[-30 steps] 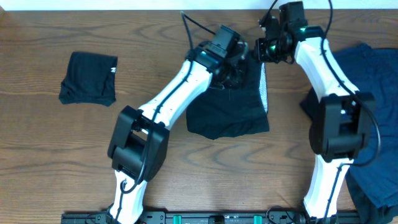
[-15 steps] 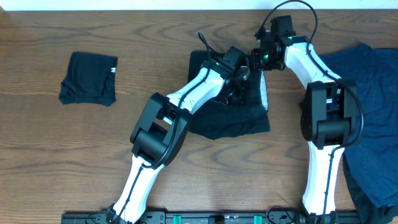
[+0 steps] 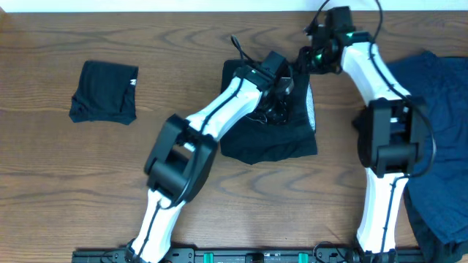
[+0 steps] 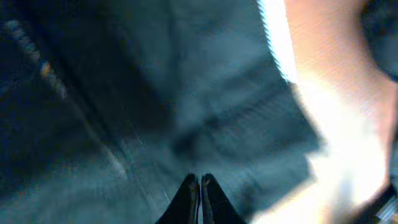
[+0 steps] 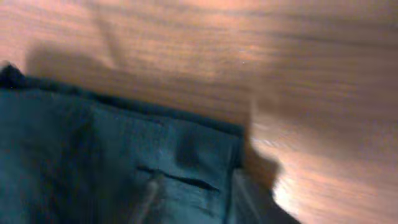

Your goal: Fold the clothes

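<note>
Overhead: left fingers closed over black garment, right fingers parted at its top edge

A brown wood-grain bench fills the overhead view. In the upper left lies a small black garment, folded into a compact square, a white tag at its upper right corner. At upper centre a larger black garment lies spread, a pale strip along its right side. Against the right edge of the frame sits a heap of dark navy clothes.
</note>
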`<action>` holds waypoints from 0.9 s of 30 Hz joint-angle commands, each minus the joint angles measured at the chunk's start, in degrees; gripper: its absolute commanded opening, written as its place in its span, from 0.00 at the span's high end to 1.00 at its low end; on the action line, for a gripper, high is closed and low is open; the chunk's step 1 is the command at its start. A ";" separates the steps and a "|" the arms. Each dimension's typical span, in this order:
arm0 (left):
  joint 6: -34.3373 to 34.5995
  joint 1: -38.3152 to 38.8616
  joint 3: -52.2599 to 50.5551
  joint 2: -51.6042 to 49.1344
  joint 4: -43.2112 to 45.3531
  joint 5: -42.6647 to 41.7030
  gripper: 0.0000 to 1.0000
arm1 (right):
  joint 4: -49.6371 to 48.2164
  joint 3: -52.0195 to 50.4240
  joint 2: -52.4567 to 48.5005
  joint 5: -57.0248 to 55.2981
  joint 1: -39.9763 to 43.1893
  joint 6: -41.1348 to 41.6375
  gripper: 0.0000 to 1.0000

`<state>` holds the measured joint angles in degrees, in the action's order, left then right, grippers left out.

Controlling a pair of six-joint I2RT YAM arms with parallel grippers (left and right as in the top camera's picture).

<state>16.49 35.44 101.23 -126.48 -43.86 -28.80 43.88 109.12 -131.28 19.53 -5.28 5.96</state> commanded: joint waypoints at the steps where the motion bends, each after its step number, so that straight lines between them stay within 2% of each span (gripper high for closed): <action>1: -0.42 0.22 -0.02 5.77 -3.28 0.74 0.94 | 2.75 1.88 6.25 -0.11 3.06 -0.28 0.38; 4: -0.33 0.22 -0.02 6.32 -9.03 5.01 0.94 | 6.10 1.88 6.99 -0.07 5.05 -0.26 0.01; 8: -0.31 0.22 -0.28 5.88 -16.83 10.32 0.94 | 6.69 1.55 6.86 -0.11 6.88 -0.28 0.01; 12: 0.15 -0.02 -2.95 5.81 -18.97 11.78 0.93 | 6.69 1.55 6.86 -0.94 7.61 -0.26 0.01; 19: 1.90 -1.31 -10.88 5.79 -13.35 14.78 0.92 | 6.69 1.55 6.86 -0.94 7.56 -0.26 0.01; 24: 6.99 -4.74 -15.72 5.79 -8.09 14.75 0.93 | 6.69 1.55 6.86 -0.94 7.56 -0.26 0.01; 27: 8.83 -7.13 -16.98 5.75 -8.44 14.73 0.93 | 6.69 1.55 6.88 -0.94 7.56 -0.26 0.01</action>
<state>21.96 30.70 85.60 -119.81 -52.01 -15.73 50.52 110.19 -124.66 18.57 2.28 5.65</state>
